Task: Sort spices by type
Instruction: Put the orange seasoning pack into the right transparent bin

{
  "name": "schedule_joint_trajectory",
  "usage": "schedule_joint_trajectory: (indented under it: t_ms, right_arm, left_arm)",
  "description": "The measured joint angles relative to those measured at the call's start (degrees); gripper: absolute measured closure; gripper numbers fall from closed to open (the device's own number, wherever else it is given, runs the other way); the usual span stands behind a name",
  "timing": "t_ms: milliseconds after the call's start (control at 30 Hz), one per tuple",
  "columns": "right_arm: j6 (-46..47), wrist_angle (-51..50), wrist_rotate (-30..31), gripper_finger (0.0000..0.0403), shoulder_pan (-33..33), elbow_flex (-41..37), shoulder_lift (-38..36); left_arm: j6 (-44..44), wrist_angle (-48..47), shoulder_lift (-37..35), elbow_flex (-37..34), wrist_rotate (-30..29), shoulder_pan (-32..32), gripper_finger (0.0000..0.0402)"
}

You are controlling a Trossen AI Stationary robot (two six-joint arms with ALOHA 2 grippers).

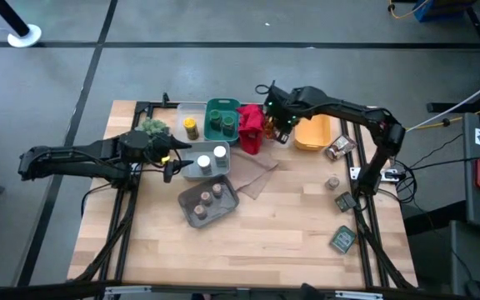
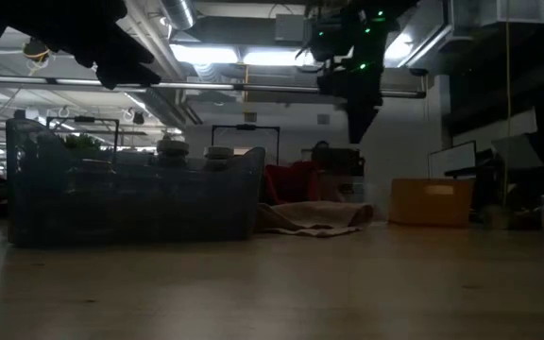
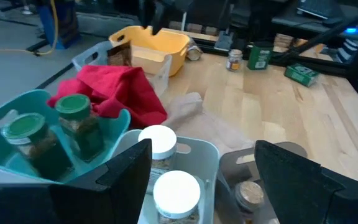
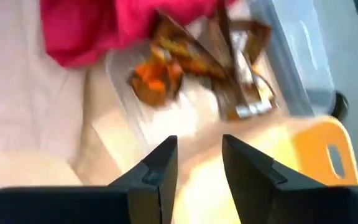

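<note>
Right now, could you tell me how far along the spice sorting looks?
Mostly done: green-lidded jars share the teal bin, white-lidded jars the light bin, tan-lidded jars the grey tray. In hand: nothing; the right gripper hovers open over orange-brown packets, the left gripper open over the white-lidded jars. Left: a loose jar and green packets at the table's right.

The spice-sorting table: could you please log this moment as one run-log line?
left hand: open, by white-lid jars | right hand: open, empty, above orange-brown packets | green-lid jars: binned
</note>
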Motion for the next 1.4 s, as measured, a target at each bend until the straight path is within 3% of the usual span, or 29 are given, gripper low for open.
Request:
schedule_joint_trajectory:
  t_ms: [200, 500, 733, 933, 1100, 1400]
  right_arm:
    - [-0.2, -2.4, -1.8, 0.0276, -4.2, -3.9, -6.2]
    - [9.4, -3.3, -2.3, 0.0276, -9.5, -20.0, -17.8]
    - [13.7, -7.2, -3.3, 0.0276, -8.4, -26.4, -19.6]
    - [15.1, -9.0, -2.4, 0.0276, -5.6, -26.8, -20.1]
    - [21.7, -14.9, 2.4, 0.0276, -3.5, -27.6, -21.9]
    - [34.4, -11.1, 2.4, 0.0276, -2.0, -38.6, -27.6]
  left_arm:
    - [2.3, -0.4, -2.1, 0.0, -0.1, 0.0, 0.0133]
    - [3.0, -1.0, -6.4, 0.0, -0.3, 0.0, 0.0133]
    - [4.1, -0.7, -6.4, 0.0, -0.4, 0.0, 0.0133]
    - [3.7, -0.6, -6.4, 0.0, -0.4, 0.0, 0.0133]
    - [3.0, -1.7, -6.4, 0.0, -0.4, 0.0, 0.0133]
    - [3.0, -2.2, -6.4, 0.0, -0.4, 0.0, 0.0133]
